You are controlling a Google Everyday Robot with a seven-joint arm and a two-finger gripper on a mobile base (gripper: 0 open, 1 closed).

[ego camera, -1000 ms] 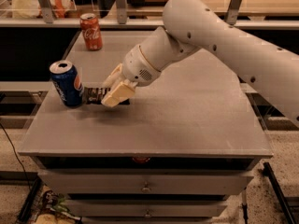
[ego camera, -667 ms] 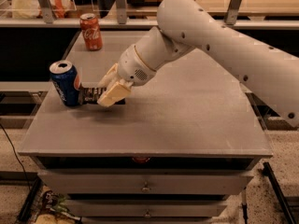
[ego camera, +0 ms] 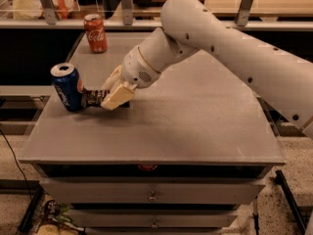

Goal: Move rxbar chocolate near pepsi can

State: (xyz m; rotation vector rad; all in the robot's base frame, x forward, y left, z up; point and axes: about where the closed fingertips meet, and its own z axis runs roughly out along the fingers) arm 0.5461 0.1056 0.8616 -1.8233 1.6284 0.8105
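The gripper [ego camera: 105, 96] is low over the table [ego camera: 195, 126], left of centre in the frame, at the end of the white arm [ego camera: 234, 48] that comes in from the right edge. Its two cream fingers [ego camera: 117, 97] sit on either side of the right end of the bar [ego camera: 92, 99] and are opening. The dark bar lies flat on the table top, pointing left, with its far end touching or just beside the foot of the Pepsi can [ego camera: 67, 88]. That blue can stands near the table's left edge. A Coke can [ego camera: 95, 33] stands well apart, toward the upper left. Drawers [ego camera: 151, 195] run along the bottom.
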